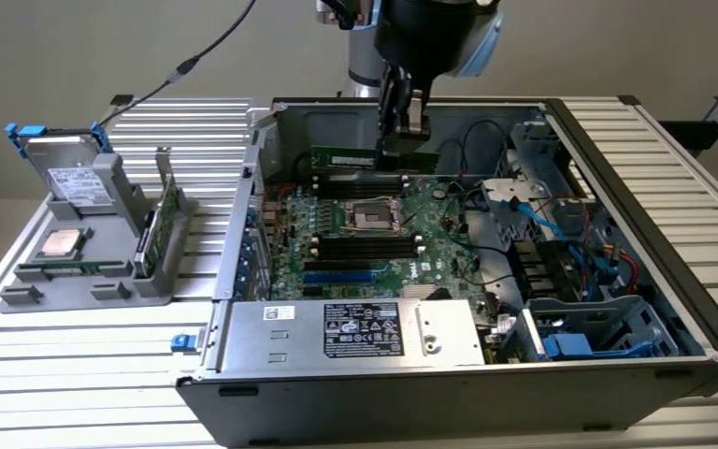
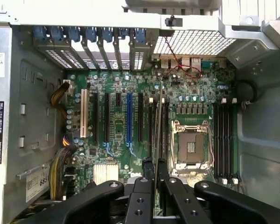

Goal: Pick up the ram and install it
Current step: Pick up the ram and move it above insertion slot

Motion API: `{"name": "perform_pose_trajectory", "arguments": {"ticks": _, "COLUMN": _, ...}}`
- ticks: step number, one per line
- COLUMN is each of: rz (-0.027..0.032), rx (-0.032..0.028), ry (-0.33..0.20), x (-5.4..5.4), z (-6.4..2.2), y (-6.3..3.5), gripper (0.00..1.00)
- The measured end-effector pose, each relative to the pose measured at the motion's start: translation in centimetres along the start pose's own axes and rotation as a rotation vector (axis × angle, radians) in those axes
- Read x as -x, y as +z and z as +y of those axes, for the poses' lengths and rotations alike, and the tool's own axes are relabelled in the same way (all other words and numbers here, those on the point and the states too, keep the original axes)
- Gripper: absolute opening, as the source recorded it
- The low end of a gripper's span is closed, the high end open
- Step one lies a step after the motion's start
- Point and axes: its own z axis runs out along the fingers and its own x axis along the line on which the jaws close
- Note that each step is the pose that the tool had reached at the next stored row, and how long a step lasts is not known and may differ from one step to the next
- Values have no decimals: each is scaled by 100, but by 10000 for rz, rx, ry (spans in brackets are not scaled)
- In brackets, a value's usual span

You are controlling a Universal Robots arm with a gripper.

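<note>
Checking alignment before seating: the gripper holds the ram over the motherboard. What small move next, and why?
Probably lower it slowly: the gripper, shut on the ram, holds it edge-down above the memory slots beside the processor socket, apparently in line, not yet seated.

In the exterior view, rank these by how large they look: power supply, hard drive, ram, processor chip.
1. power supply, clearly largest.
2. hard drive.
3. ram, long but slim, partly covered by the gripper holding it.
4. processor chip.
The last two differ clearly in area, even though the ram sits farther back.
</note>
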Motion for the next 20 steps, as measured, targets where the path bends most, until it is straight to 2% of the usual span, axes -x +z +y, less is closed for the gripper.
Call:
{"name": "perform_pose_trajectory", "arguments": {"ticks": 3, "rz": 41, "rx": -127, "ry": 4, "x": 2, "z": -3, "y": 21, "gripper": 14}}
{"name": "perform_pose_trajectory", "arguments": {"ticks": 7, "rz": 112, "rx": -396, "ry": 4, "x": 1, "z": -5, "y": 40, "gripper": 14}}
{"name": "perform_pose_trajectory", "arguments": {"ticks": 9, "rz": 125, "rx": -479, "ry": 2, "x": 2, "z": -8, "y": 58, "gripper": 14}}
{"name": "perform_pose_trajectory", "arguments": {"ticks": 12, "rz": 127, "rx": -547, "ry": 3, "x": 1, "z": -2, "y": 98, "gripper": 14}}
{"name": "perform_pose_trajectory", "arguments": {"ticks": 17, "rz": 125, "rx": -659, "ry": 6, "x": -3, "z": 89, "y": 182, "gripper": 14}}
{"name": "perform_pose_trajectory", "arguments": {"ticks": 20, "rz": 124, "rx": -677, "ry": 9, "x": -5, "z": 119, "y": 239, "gripper": 14}}
